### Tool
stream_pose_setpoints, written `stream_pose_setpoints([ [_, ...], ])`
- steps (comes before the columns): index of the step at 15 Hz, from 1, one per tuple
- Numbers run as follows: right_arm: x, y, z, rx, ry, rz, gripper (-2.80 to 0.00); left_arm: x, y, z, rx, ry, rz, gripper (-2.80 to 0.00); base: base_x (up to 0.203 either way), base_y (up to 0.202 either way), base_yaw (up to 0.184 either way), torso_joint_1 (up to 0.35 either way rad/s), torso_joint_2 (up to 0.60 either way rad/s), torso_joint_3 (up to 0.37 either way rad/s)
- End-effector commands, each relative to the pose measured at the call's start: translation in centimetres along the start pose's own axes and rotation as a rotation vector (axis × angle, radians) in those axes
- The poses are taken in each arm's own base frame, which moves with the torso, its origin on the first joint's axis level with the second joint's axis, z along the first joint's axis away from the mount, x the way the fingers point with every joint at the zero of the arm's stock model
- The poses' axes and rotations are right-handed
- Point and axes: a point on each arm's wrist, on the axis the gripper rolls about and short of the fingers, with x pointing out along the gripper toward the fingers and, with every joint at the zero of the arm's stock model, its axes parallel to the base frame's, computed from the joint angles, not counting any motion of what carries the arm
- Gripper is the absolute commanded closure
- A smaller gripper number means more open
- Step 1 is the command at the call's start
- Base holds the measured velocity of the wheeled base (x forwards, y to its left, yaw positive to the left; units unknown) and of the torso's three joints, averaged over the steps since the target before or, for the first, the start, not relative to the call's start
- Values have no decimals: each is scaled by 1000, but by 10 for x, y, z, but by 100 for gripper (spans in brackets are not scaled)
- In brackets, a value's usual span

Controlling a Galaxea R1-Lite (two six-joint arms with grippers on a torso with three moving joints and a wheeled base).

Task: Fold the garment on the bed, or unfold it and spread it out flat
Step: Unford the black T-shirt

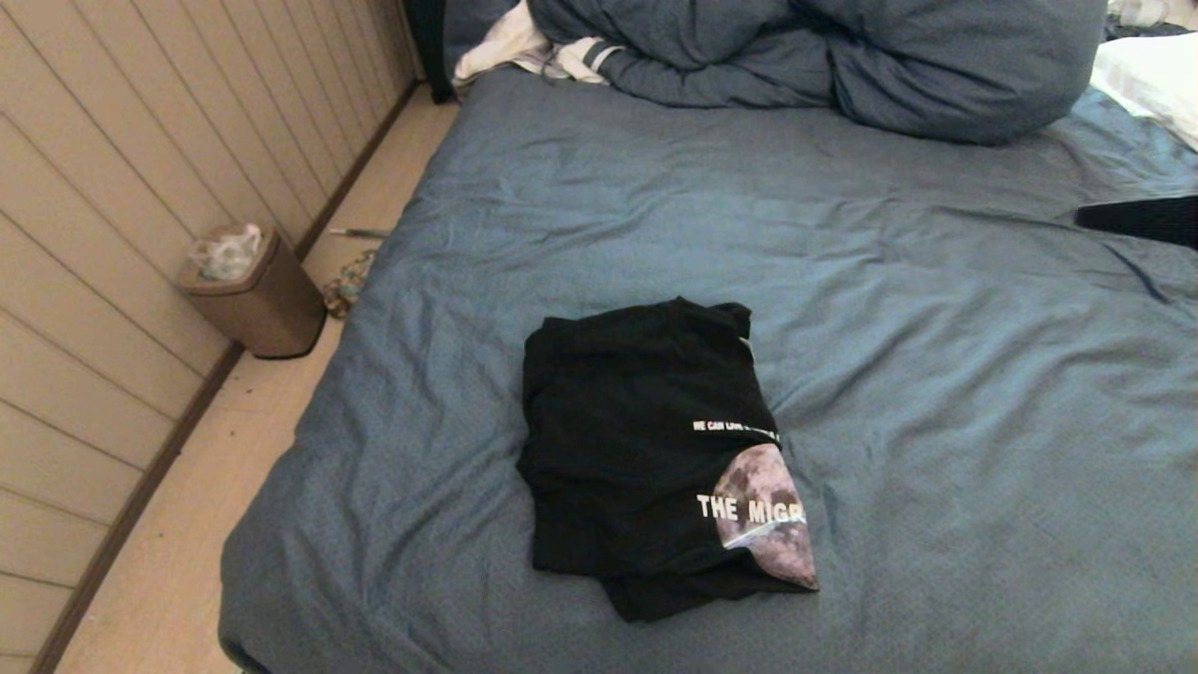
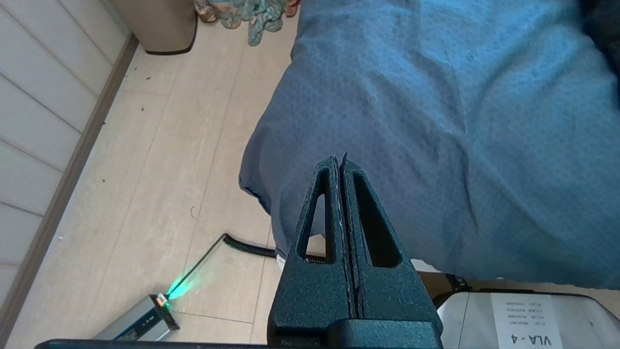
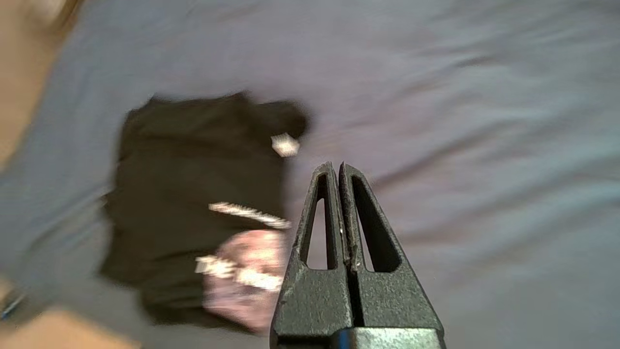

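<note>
Garment (image 1: 646, 449) lies folded on bed (image 1: 936, 393), duvet (image 1: 824, 56) beyond; both grippers' fingers (image 3: 339, 213) pressed together, empty.

Both hands: black, grainy-textured, tapered fingers (image 2: 334, 194) with triangular cut-outs.

The folded T-shirt (image 1: 646, 449) lies on the bed (image 1: 936, 393); behind the T-shirt, the duvet (image 1: 842, 56); left of it, a bin (image 1: 257, 295).
</note>
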Motion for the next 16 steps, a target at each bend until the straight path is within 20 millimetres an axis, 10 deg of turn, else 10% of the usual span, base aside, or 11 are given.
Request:
stream_pose_setpoints([
  [1,71,20,-2,0,226,77,0,0,0,0,1,-1,0,0,0,0,0,0,0,0],
  [9,147,118,-51,-163,603,237,0,0,0,0,5,-3,-1,0,0,0,0,0,0,0],
  [13,149,163,-73,-240,652,317,0,0,0,0,8,-1,-1,0,0,0,0,0,0,0],
  [14,150,171,-79,-270,655,301,-280,0,0,0,8,-1,-1,0,0,0,0,0,0,0],
  [16,157,187,-93,-319,673,290,-280,0,0,0,8,-1,-1,0,0,0,0,0,0,0],
])
